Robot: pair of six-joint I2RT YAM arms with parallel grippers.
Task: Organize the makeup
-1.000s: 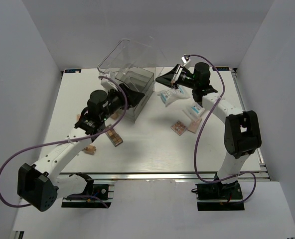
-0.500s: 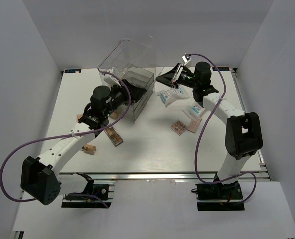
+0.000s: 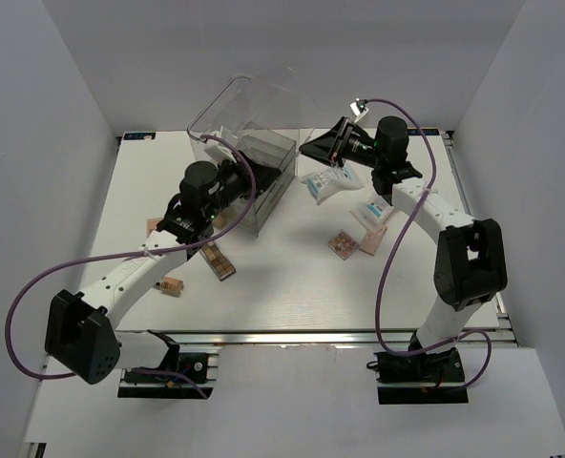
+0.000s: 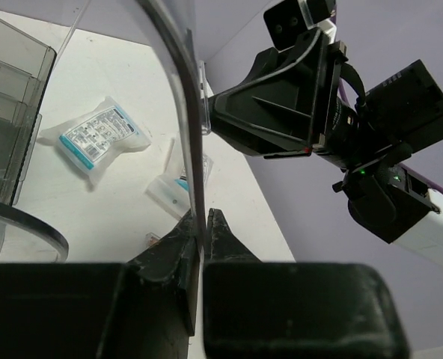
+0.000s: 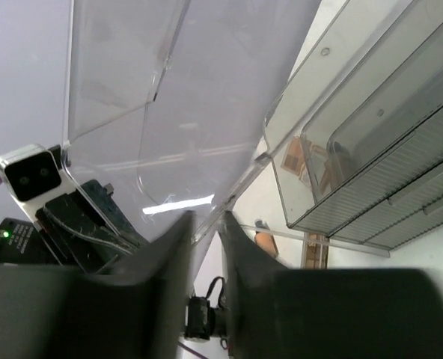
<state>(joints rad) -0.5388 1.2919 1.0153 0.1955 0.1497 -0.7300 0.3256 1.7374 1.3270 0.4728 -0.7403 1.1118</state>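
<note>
The makeup lies loose on the table: white-and-blue packets [image 3: 323, 183] [image 3: 373, 212] [image 4: 94, 138], brown and pink palettes [image 3: 343, 244] [image 3: 219, 260], and a tan foundation bottle [image 3: 172, 286]. The clear box's lid [image 3: 244, 105] stands raised over the drawers [image 3: 268, 157]. My left gripper [image 3: 257, 177] [image 4: 203, 218] is shut on the lid's curved edge [image 4: 184, 112]. My right gripper [image 3: 313, 150] [image 5: 206, 221] straddles the lid's other edge [image 5: 244, 176], jaws slightly apart and loose around it.
A small tan item [image 3: 154, 226] lies beside the left arm. Another palette [image 3: 370, 239] rests near the right arm. The grey walls close in on both sides of the table. The right gripper's black body [image 4: 281, 105] hangs just beyond the lid.
My left gripper has reached forward to the lid and closed on its edge. My right gripper's jaws have loosened around the lid's other edge.
</note>
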